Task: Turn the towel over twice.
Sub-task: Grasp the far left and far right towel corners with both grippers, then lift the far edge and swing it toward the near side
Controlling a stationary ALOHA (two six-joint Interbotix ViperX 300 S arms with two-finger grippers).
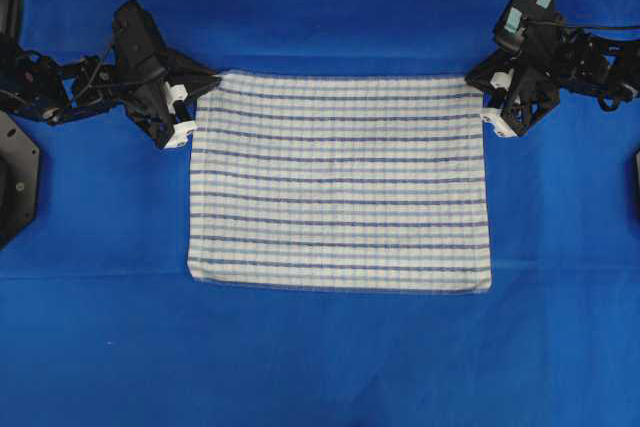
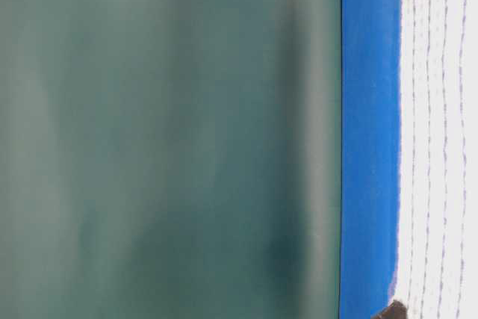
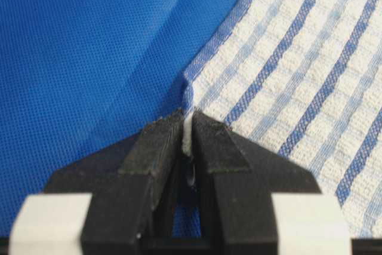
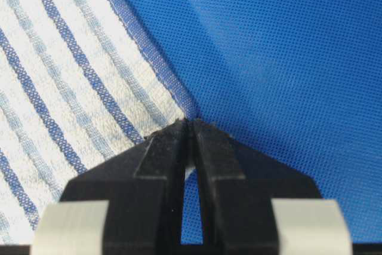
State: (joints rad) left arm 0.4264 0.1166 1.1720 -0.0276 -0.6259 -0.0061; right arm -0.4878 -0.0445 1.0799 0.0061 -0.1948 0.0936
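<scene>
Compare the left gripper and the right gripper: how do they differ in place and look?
The left gripper pinches the towel at its far left corner, the right gripper at its far right corner. The right arm carries pale green tape patches near its wrist camera; the left arm shows none. Both are shut on a corner, and the towel lies flat on the blue cloth.

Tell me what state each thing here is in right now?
towel: spread flat, striped side up, two far corners pinched.
left tool: shut on the towel's corner.
right tool: shut on the towel's other far corner.
blue cloth: flat under the towel, creased near the tools.
</scene>
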